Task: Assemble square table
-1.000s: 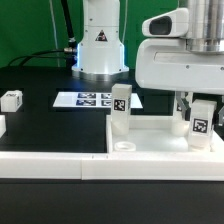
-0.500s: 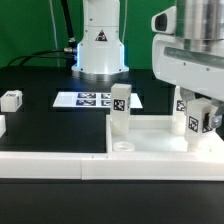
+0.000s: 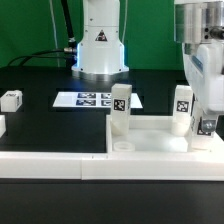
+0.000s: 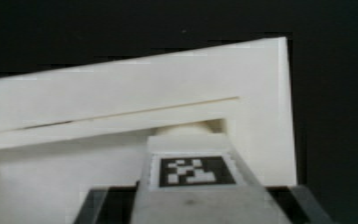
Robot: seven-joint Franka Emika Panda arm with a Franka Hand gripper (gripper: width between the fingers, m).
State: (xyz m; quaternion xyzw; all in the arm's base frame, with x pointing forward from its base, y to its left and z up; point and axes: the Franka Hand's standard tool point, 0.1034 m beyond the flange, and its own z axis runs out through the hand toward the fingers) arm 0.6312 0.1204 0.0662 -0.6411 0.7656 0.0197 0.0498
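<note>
Between its fingers, the claw [image 4: 194,206] clamps a short white block leg with a black-and-white tag [image 4: 194,168], upright at a corner socket [image 4: 197,132]
Risk: a tilted leg could cross-thread and jam, or twisting could drag the large white plastic square slab [image 3: 150,128] sideways

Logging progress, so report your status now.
Gripper shut on leg, upright at slab corner. Second leg stands at another corner. Nothing in the way.
</note>
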